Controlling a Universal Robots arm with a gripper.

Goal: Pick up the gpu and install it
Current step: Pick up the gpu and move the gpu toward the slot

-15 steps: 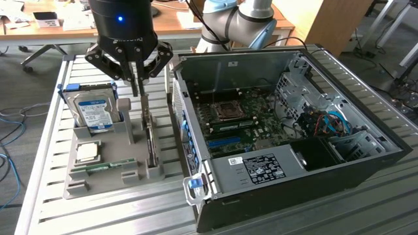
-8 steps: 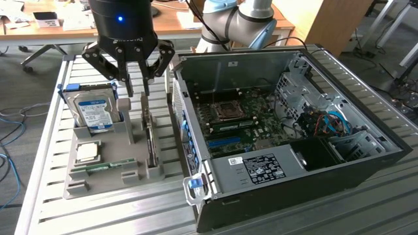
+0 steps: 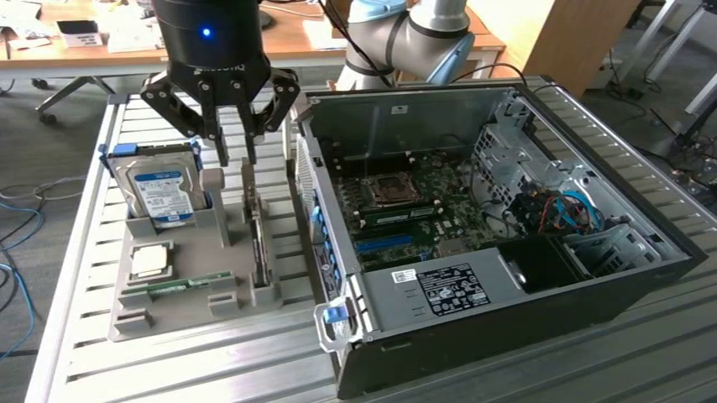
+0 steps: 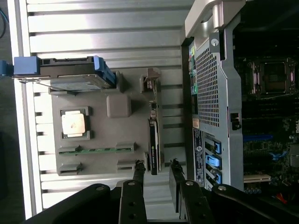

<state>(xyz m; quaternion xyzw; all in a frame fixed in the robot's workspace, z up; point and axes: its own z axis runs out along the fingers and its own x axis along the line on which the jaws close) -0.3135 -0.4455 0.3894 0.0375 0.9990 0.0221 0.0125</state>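
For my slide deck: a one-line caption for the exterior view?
Open end effector hovers above the gpu standing on edge in the gray parts tray, beside the open computer case.

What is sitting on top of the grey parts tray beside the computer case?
A hard drive standing up, a CPU lying flat, a RAM stick, and the gpu standing on edge. Holders on the tray cover the gpu's lower edge and the drive's base.
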